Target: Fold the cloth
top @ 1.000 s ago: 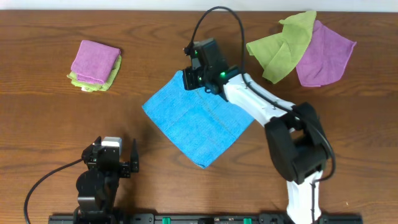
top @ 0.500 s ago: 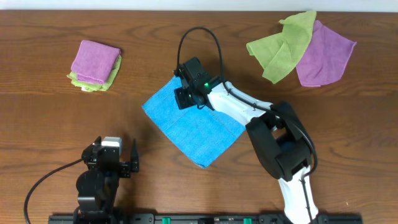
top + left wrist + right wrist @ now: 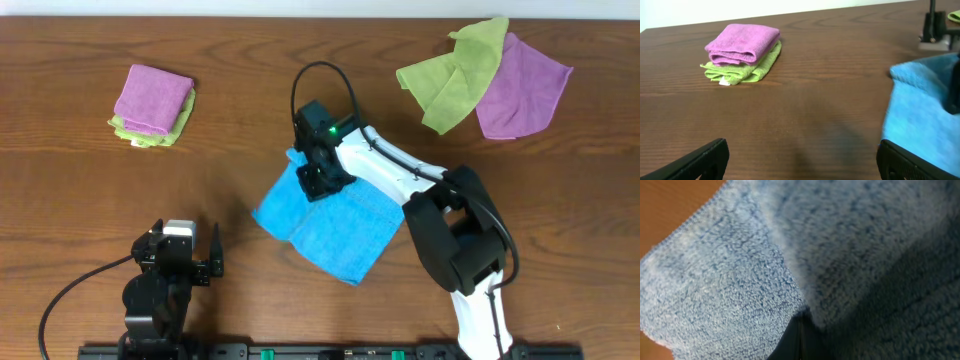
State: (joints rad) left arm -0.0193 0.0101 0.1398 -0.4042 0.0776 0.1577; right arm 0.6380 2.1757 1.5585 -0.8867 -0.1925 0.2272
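The sky-blue cloth lies at the table's middle, its far corner pushed toward the near side. My right gripper is shut and pressing down on the cloth's upper left part. The right wrist view is filled with the blue cloth under the closed fingers. The cloth's left edge shows in the left wrist view. My left gripper is open and empty at the near left, away from the cloth; its fingers show at the bottom of the left wrist view.
A folded purple cloth on a folded lime-green cloth sits at the far left, also in the left wrist view. A loose lime-green cloth and a loose purple cloth lie at the far right.
My right gripper has moved toward the near side, pressing on the cloth and sliding it along the table. The cloth's outline has shrunk and shifted right. The left arm has not moved.
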